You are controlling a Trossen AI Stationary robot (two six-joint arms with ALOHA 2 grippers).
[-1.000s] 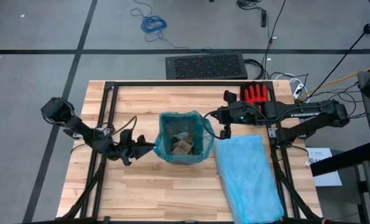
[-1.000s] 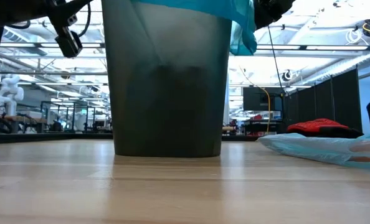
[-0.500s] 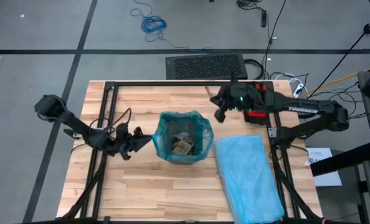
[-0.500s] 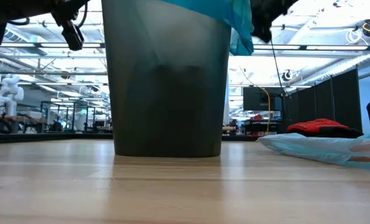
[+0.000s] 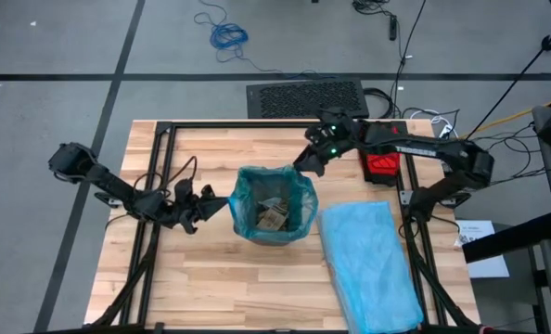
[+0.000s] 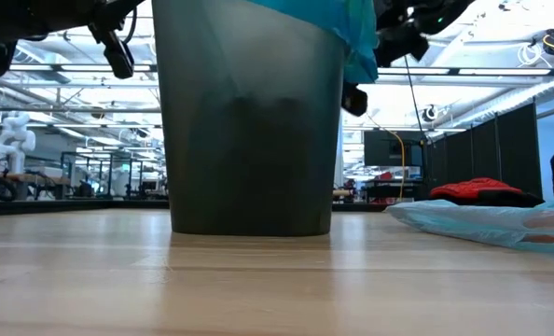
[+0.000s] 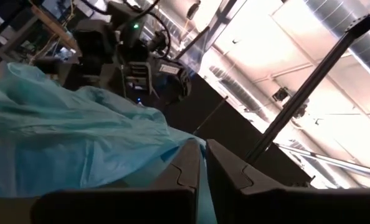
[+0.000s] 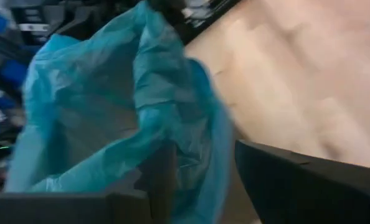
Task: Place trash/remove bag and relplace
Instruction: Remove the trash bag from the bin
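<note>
A dark grey bin (image 6: 249, 121) stands mid-table, lined with the teal-green bag (image 5: 299, 190), whose rim is folded over the bin's edge. Brown paper trash (image 5: 272, 214) lies inside. My left gripper (image 5: 224, 206) is at the bag's left rim, shut on it; in the left wrist view it (image 7: 202, 149) shows a sliver of teal film between the fingers. My right gripper (image 5: 304, 165) is at the rim's far right corner, open. In the right wrist view its fingers (image 8: 154, 180) stand on either side of a hanging fold of the bag (image 8: 194, 143). My left gripper pinches the bag's overhanging film at the left rim (image 7: 202, 177) between its two fingers, coming from the table's left side and slanting a little upward. The bag stays draped on the bin. My right gripper: I cannot tell whether its open fingers touch the bag's fold.
A paler sky-blue bag (image 5: 370, 264) lies flat on the table right of the bin. A red glove (image 5: 383, 165) sits at the far right under my right arm. Black frame rails (image 5: 155, 186) run along the table's left and right sides.
My right gripper has come off the bag's right rim, swung toward the far edge, then left and down to the rim's far right corner, rolling as it went. My left gripper has edged a little along the bin's left rim. The bin and bag have stayed in place.
</note>
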